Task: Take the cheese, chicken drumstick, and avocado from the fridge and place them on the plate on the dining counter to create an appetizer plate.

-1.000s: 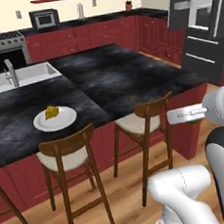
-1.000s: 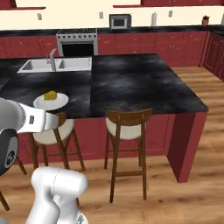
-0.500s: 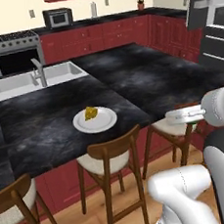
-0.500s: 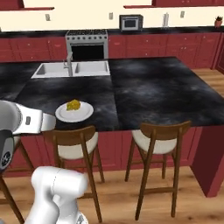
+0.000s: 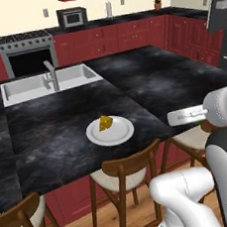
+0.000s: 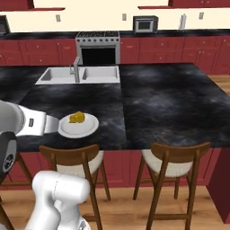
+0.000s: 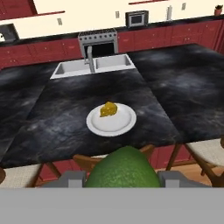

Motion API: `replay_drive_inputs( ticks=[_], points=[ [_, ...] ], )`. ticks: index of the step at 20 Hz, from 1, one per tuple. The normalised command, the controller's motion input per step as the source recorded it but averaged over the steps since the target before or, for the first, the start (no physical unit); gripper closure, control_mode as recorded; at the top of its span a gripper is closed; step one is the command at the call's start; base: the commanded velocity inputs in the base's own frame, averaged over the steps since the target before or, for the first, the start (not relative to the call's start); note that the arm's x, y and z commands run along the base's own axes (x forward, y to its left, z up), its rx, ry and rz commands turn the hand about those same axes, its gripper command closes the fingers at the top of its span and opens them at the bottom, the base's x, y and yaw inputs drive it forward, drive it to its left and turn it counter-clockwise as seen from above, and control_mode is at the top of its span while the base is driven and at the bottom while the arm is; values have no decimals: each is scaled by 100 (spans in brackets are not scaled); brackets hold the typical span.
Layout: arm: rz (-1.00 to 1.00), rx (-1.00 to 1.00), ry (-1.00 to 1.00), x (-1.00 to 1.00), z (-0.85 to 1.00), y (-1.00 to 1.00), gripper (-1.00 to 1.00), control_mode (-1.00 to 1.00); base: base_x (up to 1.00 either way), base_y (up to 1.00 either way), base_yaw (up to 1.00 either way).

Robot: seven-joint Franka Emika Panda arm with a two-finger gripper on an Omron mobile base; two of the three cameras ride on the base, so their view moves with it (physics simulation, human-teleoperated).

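Avocado point(image 7: 124, 168), gripped between the tool's point(image 7: 122, 178) fingers, hangs off the near edge of the surface point(image 7: 183, 94). Cheese point(image 7: 108, 109) lies on the plate point(image 7: 120, 124) near that edge. Chairs point(image 6: 173, 164) stand below; sink point(image 5: 25, 86) beyond.

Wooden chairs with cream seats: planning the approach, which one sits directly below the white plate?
The middle wooden chair with a cream seat: its backrest is under the white round plate; the other chairs stand to its left and right.
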Motion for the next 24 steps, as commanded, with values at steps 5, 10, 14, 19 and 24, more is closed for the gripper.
replay_drive_inputs(
  ticks=[5, 10, 14, 19, 24],
  points=[
    [0, 0, 0, 0, 0, 0, 100, 100, 99, 18, 8],
    [0, 0, 16, 60, -11, 23, 100, -100, 40, 15, 1],
    [0, 0, 28, 98, -20, 44, 100, -100, 0, 0, 0],
    [0, 0, 13, 69, -47, 16, 100, -100, 0, 0, 0],
    [-6, -2, 0, 73, -72, -2, 100, -100, 0, 0, 0]
  ],
)
